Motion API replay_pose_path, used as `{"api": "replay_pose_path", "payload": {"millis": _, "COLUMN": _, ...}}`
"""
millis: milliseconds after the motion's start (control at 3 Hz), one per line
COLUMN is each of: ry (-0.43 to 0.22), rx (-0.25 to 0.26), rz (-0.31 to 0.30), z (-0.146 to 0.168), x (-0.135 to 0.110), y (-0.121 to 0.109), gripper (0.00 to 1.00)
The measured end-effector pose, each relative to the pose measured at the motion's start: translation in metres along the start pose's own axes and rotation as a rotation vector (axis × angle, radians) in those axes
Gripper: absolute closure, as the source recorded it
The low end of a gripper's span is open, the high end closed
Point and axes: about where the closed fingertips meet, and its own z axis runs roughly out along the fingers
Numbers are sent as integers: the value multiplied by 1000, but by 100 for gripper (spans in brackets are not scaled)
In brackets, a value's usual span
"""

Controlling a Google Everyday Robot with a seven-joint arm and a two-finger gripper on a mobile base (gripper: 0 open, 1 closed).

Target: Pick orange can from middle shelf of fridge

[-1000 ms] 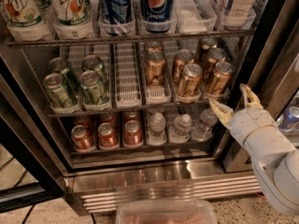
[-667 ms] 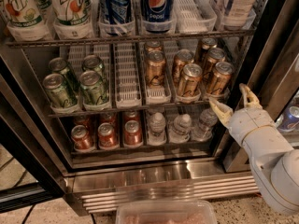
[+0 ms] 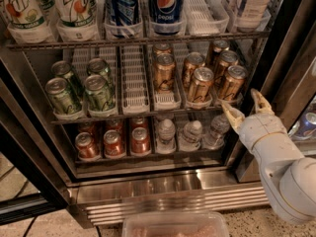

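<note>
Shows gripper hovering just below and right of orange can on middle shelf of fridge, jaws wide, holding nothing. Seemingly leaves reach, grasp, lift-out undone.

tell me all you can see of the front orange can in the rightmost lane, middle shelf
The orange can looks like shiny copper-orange aluminium, with dark markings and a silver pull-tab top. It stands upright at the front of the rightmost lane of the middle shelf, with similar cans behind it and to its left. The open gripper hangs just below and to the right of it and does not seem to touch it.
</note>
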Motion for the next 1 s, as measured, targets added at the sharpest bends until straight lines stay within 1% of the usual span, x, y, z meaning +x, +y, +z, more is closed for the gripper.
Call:
{"api": "replay_pose_path", "payload": {"millis": 333, "ry": -2, "rx": 32, "rz": 5, "z": 17, "x": 3, "y": -1, "gripper": 51}}
{"api": "replay_pose_path", "payload": {"millis": 667, "ry": -8, "rx": 43, "rz": 7, "z": 22, "x": 2, "y": -2, "gripper": 51}}
{"api": "replay_pose_path", "payload": {"millis": 1000, "ry": -9, "rx": 55, "rz": 9, "z": 27, "x": 2, "y": -1, "gripper": 54}}
